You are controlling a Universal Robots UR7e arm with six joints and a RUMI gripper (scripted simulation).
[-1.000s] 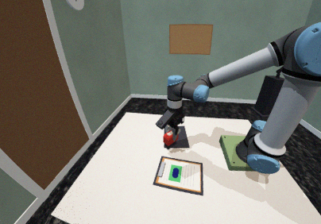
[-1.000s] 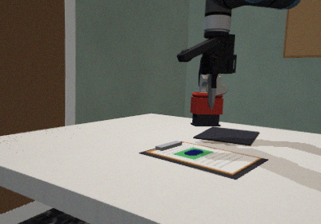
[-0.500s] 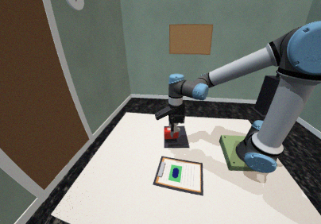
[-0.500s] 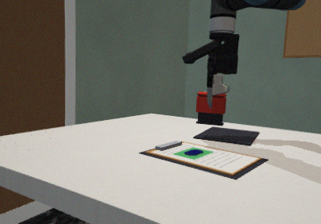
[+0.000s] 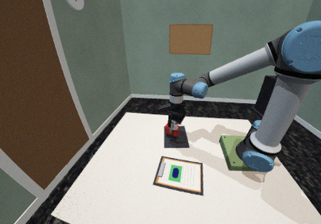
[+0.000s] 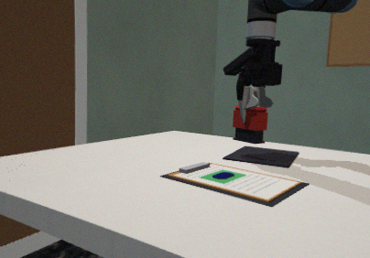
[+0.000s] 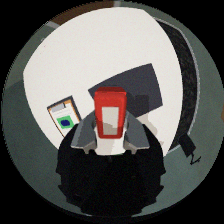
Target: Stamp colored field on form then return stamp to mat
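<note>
My gripper (image 5: 173,128) (image 6: 251,105) (image 7: 110,109) is shut on the red stamp (image 5: 172,130) (image 6: 250,120) (image 7: 110,110) and holds it upright a little above the dark mat (image 5: 177,140) (image 6: 262,155) (image 7: 134,82). The stamp hangs over the mat's far left part and does not touch it. The form on its clipboard (image 5: 191,179) (image 6: 261,184) (image 7: 56,109) lies nearer the table front. Its green field (image 5: 175,172) (image 6: 223,176) (image 7: 65,121) carries a dark blue oval mark.
The arm's green base plate (image 5: 230,149) stands at the table's right side. The white table (image 5: 119,173) (image 6: 114,181) ends close to the mat at the back. A metal clip (image 5: 161,168) (image 6: 194,166) sits on the clipboard's left end.
</note>
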